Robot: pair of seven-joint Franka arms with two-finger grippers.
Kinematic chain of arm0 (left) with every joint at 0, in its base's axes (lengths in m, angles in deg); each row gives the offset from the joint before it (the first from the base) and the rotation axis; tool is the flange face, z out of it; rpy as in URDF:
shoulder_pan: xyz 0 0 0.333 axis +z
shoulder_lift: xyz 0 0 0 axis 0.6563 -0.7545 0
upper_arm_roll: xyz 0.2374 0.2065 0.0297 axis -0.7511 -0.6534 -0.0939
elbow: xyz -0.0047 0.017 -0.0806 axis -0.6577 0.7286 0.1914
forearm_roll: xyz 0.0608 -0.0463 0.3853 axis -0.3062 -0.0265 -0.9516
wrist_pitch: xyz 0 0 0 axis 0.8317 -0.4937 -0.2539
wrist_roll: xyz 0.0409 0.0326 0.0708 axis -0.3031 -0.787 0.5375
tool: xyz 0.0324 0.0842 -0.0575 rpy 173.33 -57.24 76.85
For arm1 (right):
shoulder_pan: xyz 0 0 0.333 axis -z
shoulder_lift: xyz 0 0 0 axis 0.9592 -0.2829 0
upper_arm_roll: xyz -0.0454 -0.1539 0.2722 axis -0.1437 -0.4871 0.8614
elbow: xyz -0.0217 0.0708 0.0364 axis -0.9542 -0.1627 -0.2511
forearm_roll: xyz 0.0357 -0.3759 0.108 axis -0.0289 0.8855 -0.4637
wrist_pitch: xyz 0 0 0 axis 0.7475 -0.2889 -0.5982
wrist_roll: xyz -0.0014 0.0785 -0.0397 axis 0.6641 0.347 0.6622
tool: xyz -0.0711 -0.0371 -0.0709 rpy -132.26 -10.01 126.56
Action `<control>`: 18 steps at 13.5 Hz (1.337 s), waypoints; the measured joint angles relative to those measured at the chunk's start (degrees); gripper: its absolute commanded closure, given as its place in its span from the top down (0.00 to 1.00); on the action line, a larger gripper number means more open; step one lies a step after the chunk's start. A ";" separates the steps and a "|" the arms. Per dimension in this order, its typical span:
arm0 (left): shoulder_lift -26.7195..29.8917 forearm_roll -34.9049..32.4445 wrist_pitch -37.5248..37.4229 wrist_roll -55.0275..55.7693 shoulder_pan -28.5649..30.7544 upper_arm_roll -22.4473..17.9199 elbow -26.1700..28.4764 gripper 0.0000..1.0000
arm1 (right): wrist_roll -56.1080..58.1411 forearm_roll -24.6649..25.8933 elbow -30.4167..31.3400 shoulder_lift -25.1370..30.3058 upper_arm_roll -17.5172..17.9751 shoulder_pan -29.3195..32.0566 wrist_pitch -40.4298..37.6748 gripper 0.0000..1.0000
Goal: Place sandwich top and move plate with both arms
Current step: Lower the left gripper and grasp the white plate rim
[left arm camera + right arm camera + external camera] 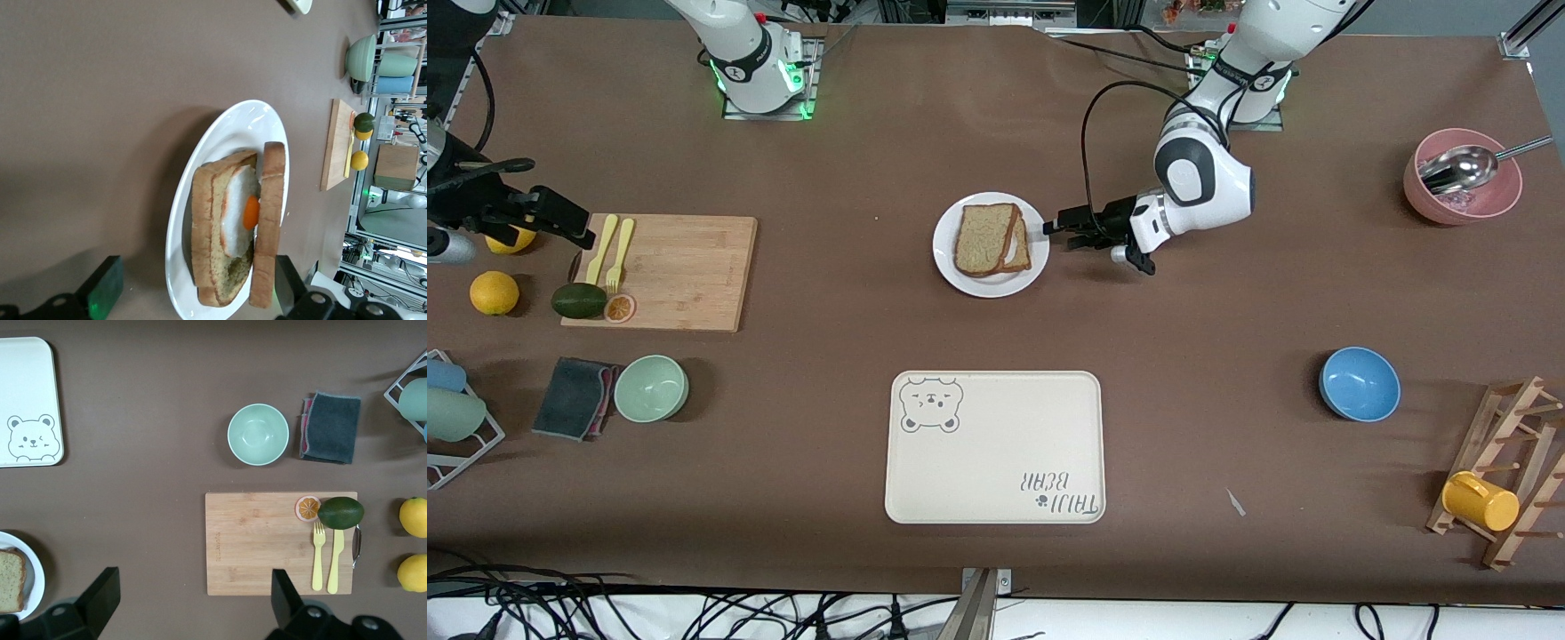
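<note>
Left arm bent down low from its base at the top of the front view, forearm level above the table, wrist pointing toward the frame's centre. Left gripper [1056, 229] held low, just beside the plate [960, 276] rim on the side toward the left arm's end; contact with the rim not clear. Fingers spread wide, pinching nothing: in the left wrist view, black fingers [100, 290] at the bottom corners, with the plate [240, 127] and bread between them, farther off.

Right arm waiting, reaching to the edge of the front view at mid-height. Right gripper [574, 229] up over the end of the board [685, 267] toward the right arm's end, fingers [100, 593] spread apart, holding nothing.

Sandwich top [985, 238] on the plate, upper centre of the front view, lying tilted over the egg slice [1021, 258] and offset from it, so that some white shows. Brown wholemeal crumb, darker crust, roughly square. Seen edge-on in the left wrist view as a thick slab [270, 227] over white and orange egg [243, 213]. Round, glossy white plate. Pale wooden board, rectangular.
</note>
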 measured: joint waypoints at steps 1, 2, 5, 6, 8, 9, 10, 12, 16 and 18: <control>-0.29 0.64 0.16 -0.52 -0.43 0.00 -0.05 1.00 | 0.00 0.00 0.00 0.00 0.00 0.00 0.00 1.00; -0.49 2.02 0.24 -1.71 -0.78 0.00 -0.10 1.00 | 0.00 0.00 0.00 0.00 0.00 0.00 0.00 1.00; -1.34 9.33 0.33 -8.23 -2.22 0.01 -0.14 1.00 | 0.00 0.00 0.00 0.00 0.00 0.00 -0.01 1.00; -1.57 11.01 0.38 -9.75 -2.59 0.01 -0.14 1.00 | 0.00 0.00 0.00 0.00 0.00 0.00 -0.01 1.00; -1.75 11.88 0.45 -10.47 -2.91 0.01 -0.22 1.00 | 0.00 0.00 0.00 0.00 0.00 0.00 -0.01 1.00; -1.85 12.18 0.48 -10.52 -2.95 0.01 -0.45 1.00 | 0.00 0.00 0.00 0.00 0.00 0.00 -0.01 1.00; -2.19 12.59 0.71 -10.61 -3.10 0.00 -0.94 0.98 | 0.00 0.00 0.00 0.00 0.00 0.00 -0.01 1.00; -3.55 13.71 1.87 -11.12 -3.85 0.01 -2.09 0.96 | 0.00 0.00 0.00 0.00 0.00 0.00 -0.02 1.00; -5.20 14.36 2.40 -12.52 -4.23 -0.09 -2.99 0.82 | 0.00 0.00 0.01 0.00 0.00 -0.01 -0.04 1.00; -5.41 14.37 2.44 -12.99 -4.23 -0.13 -3.09 0.75 | 0.00 -0.03 0.01 0.00 0.00 -0.01 -0.04 1.00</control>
